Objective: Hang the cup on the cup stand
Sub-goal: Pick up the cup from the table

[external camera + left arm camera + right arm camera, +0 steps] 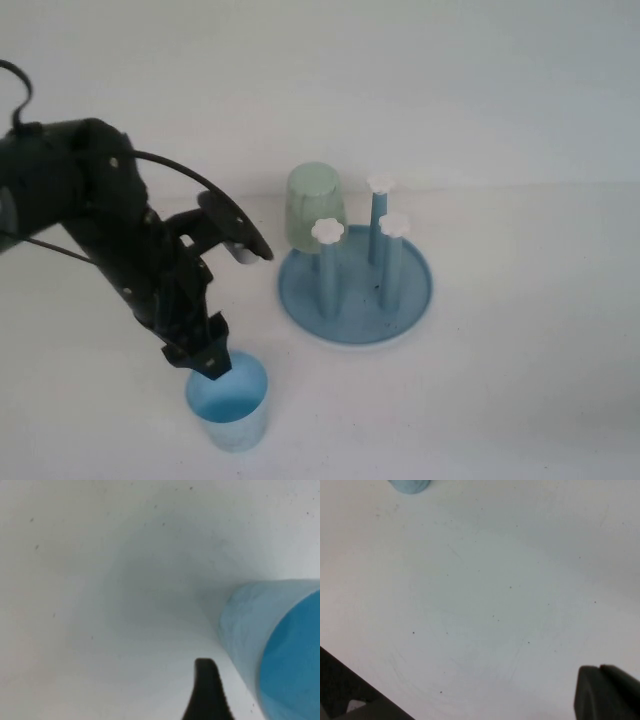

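Note:
The light blue cup (230,400) stands upright, mouth up, near the table's front left. It fills the edge of the left wrist view (250,625). My left gripper (205,362) is down at the cup's rim on its left side. One dark finger (206,692) shows outside the cup wall with a small gap to it; the other finger is hidden, so the gripper looks open. The cup stand (355,295) has a round blue base and three pegs with white flower caps (327,231). My right gripper (605,692) is shut and empty over bare table, out of the high view.
A pale green cup (316,205) hangs upside down at the stand's back left. A pale blue object (410,485) shows at the edge of the right wrist view. The table is white all round.

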Controlling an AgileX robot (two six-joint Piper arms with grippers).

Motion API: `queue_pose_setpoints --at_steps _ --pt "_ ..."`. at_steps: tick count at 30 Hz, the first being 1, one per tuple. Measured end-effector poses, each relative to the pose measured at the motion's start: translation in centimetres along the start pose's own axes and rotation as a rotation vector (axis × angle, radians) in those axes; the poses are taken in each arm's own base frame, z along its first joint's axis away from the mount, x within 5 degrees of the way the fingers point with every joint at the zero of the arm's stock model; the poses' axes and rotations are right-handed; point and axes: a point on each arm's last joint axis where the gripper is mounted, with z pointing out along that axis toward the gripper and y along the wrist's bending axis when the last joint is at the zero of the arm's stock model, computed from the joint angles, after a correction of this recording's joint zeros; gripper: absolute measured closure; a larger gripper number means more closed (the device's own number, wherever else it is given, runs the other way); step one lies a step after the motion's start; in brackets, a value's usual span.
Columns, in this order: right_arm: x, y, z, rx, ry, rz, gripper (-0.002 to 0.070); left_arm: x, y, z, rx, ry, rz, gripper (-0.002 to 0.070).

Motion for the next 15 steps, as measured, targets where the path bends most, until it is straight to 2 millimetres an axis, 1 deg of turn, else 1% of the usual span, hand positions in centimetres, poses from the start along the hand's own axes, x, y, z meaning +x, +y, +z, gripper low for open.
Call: queue_pose_setpoints --at_steps 4,8,12,13,15 --pt "0.0 0.0 0.0 0.001 0.001 -0.001 0.0674 -0.5 -0.5 1.2 -0.002 0.031 0.039 0.0224" --pt "0.0 0.0 0.0 0.0 0.003 -0.001 0.0674 -0.5 0.0 3.1 0.014 0.076 0.018 0.0236" --pt "0.2 0.0 0.0 0.002 0.023 -0.007 0.0674 -0.3 0.5 4.3 0.008 0.124 0.01 0.0251" --pt "0.3 0.0 0.0 0.0 0.03 -0.008 0.0674 -0.3 0.6 4.6 0.012 0.131 0.009 0.0267" --pt "0.4 0.0 0.0 0.0 0.042 -0.011 0.0674 -0.3 0.6 4.8 0.018 0.133 -0.004 0.0326"
